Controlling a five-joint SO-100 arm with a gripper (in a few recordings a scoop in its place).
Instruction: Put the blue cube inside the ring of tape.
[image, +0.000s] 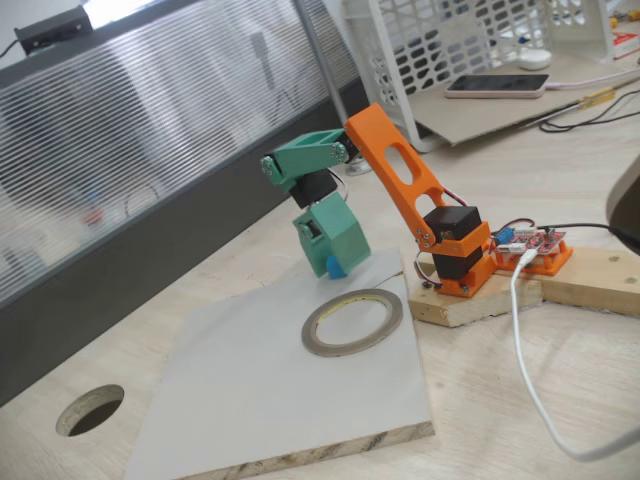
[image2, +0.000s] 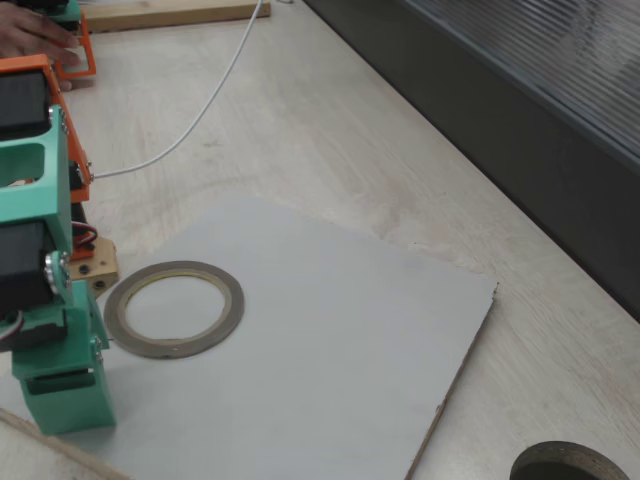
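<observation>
The gripper (image: 334, 262) points down at the grey board (image: 250, 400), and the blue cube (image: 335, 267) shows as a small patch of sky blue at its lower tip (the fingers themselves are hidden behind the green housing, and how far they stand apart cannot be read). In a fixed view the gripper (image2: 62, 400) is seen from behind as a green block low over the board's near edge, with the cube hidden.

What the coming move turns on is the offset between the gripper and the ring of tape (image: 352, 321). In a fixed view the ring lies flat on the board, just in front of the tip and slightly to its right, near but not beneath it. In a fixed view the ring of tape (image2: 174, 308) sits up and to the right of the gripper, its nearest rim just beside the green housing.

The cube is therefore outside the opening, beyond the rim. A grasp, then a short carry across the near rim toward the ring's centre looks called for before release.
</observation>
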